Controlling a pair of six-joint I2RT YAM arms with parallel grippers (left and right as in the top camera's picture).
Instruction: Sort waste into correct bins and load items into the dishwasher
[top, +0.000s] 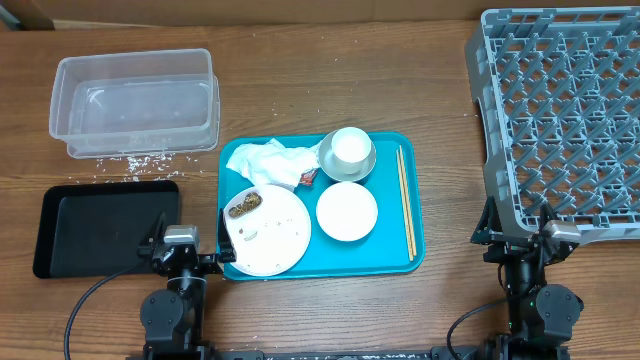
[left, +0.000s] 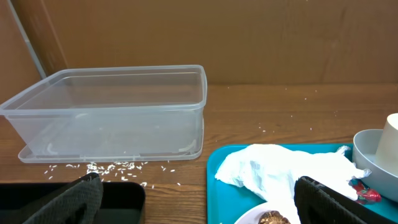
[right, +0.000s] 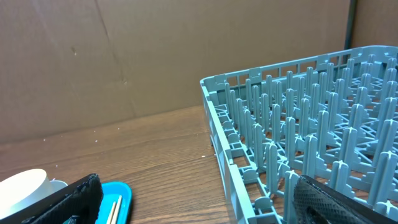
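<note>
The crumpled napkin (top: 268, 162) lies ahead and right of the wide-open, empty left gripper (top: 180, 243), far from the equally open right gripper (top: 528, 240).

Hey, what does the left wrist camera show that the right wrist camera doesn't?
Only the left wrist view shows the clear tub, the loose rice grains in front of it, the crumpled napkin, the red wrapper and the brown food lump. Only the right wrist view shows the grey dish rack and the chopsticks. Both show the teal tray, the white cup and the wooden table.
</note>
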